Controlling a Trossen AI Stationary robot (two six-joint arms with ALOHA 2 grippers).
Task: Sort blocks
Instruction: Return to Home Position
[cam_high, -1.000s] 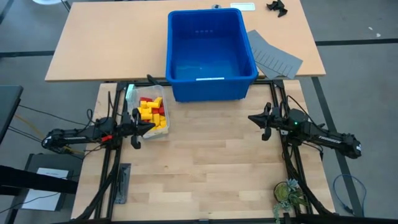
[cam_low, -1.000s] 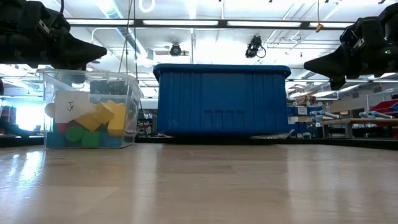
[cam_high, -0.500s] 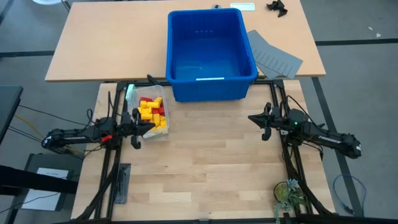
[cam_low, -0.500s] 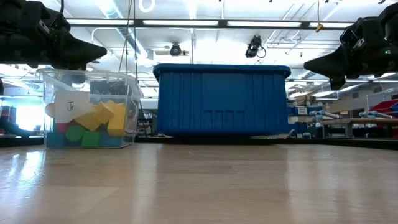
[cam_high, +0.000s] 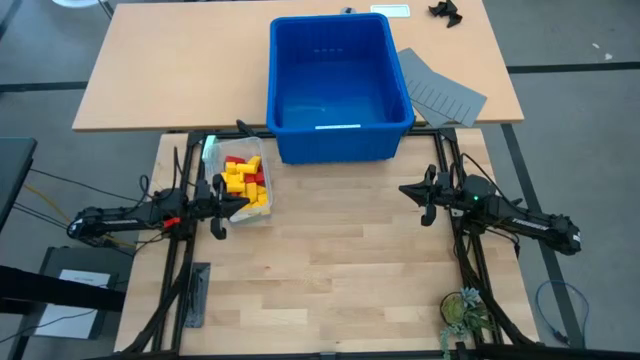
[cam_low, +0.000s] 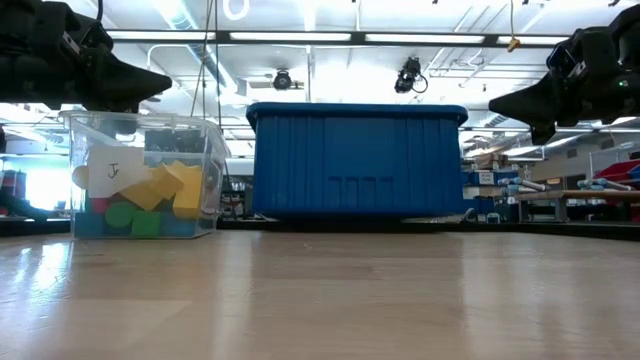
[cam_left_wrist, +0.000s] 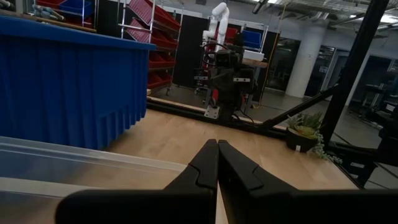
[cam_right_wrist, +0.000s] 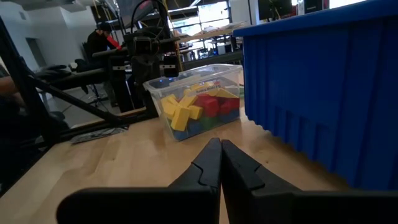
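The blocks (cam_high: 245, 184), red, yellow, blue and green, lie heaped in a small clear plastic tub (cam_high: 262, 202) at the table's left; they also show in the low view (cam_low: 150, 200) and the right wrist view (cam_right_wrist: 196, 107). My left gripper (cam_high: 246, 201) is shut and empty, hovering above the tub's near edge (cam_left_wrist: 93, 163). My right gripper (cam_high: 403, 188) is shut and empty, raised over the table's right side. A large blue bin (cam_high: 338, 85) stands at the far middle.
The blue bin (cam_low: 356, 160) shows nothing inside it. A grey sheet (cam_high: 440, 90) lies to its right on the far table. A small plant (cam_high: 463, 312) stands at the near right corner. Bare wood (cam_high: 340, 250) lies between the arms. A person (cam_right_wrist: 102, 38) is behind the left arm.
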